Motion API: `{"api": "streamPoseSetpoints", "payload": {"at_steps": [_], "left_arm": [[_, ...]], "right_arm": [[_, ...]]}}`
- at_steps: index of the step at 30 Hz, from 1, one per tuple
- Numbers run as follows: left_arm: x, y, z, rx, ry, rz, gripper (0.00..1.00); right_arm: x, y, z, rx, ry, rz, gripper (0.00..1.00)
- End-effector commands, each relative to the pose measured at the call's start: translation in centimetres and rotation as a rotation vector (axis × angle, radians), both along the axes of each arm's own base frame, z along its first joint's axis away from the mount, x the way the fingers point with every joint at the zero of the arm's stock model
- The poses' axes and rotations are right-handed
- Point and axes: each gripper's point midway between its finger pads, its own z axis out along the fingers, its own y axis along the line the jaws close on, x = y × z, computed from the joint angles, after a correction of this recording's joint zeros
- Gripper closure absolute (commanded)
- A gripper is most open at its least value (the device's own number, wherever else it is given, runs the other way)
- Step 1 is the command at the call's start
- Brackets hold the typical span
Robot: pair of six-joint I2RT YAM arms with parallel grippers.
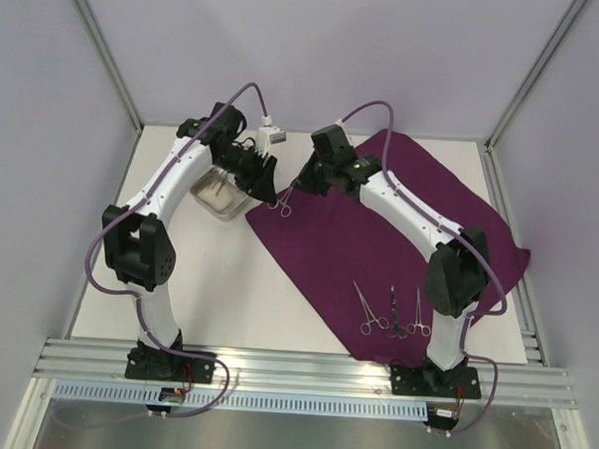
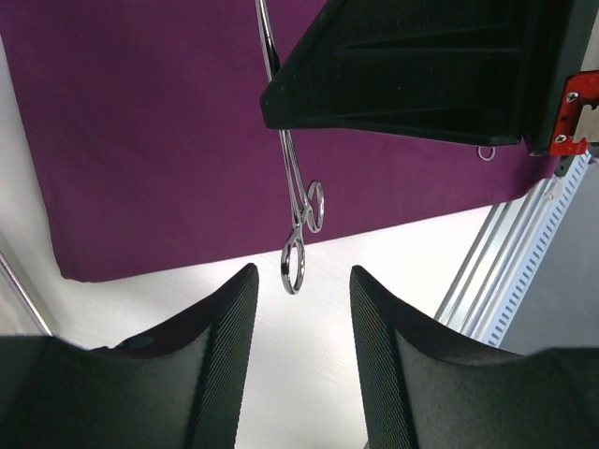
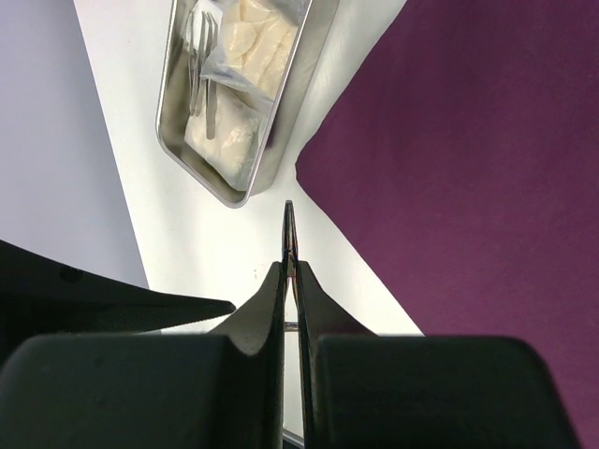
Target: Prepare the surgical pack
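Right wrist view: my right pincer (image 3: 291, 271) is clamped tight on one steel clamp (image 3: 288, 224), pinching it near the nose so only the slim tip sticks out at 12 o'clock. I judge the grip sits there so the ring handles dangle free for my other arm. From the left wrist, my left pincer (image 2: 304, 276) stands half wide and holds nothing. The lowest ring hangs in line with the gap between its jaws, though I cannot tell whether it is truly between them. It looks set to take the clamp over. This meeting hangs where the purple cloth (image 1: 328, 246) gives way to bare tabletop (image 1: 227, 281). The steel tray (image 3: 236, 192) sits at 10 o'clock on the tabletop, off the cloth, with gauze pads (image 3: 245, 42) and a steel instrument (image 3: 201, 65) inside. Three other clamps (image 1: 390, 313) lie on the cloth at 5 o'clock, probably waiting their turn.
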Motion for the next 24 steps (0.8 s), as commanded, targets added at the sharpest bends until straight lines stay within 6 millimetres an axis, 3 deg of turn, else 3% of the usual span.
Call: {"api": "streamPoseSetpoints", "payload": {"at_steps": [1, 4, 10, 16, 20, 24], "left_arm": [[0.2, -0.6, -0.1, -0.017, -0.013, -0.009, 0.49], [0.1, -0.6, -0.6, -0.01, -0.006, -0.007, 0.55], [0.1, -0.4, -1.4, 0.006, -0.005, -0.008, 0.57], [0.2, -0.8, -1.2, -0.016, 0.008, 0.004, 0.79], [0.1, -0.7, -1.6, -0.01, 0.021, 0.003, 1.0], [0.1, -0.5, -2.0, 0.003, 0.041, 0.012, 1.0]], "right_arm": [[0.6, 0.8, 2.5, 0.062, -0.056, -0.008, 0.99], [0.6, 0.8, 2.5, 0.065, -0.058, -0.009, 1.0], [0.5, 0.8, 2.3, 0.068, -0.054, -0.013, 1.0], [0.0, 1.1, 2.1, 0.088, -0.034, 0.004, 1.0], [-0.3, 1.2, 1.5, 0.094, -0.018, 0.005, 1.0], [-0.4, 1.0, 1.2, 0.087, -0.014, 0.005, 1.0]]}}
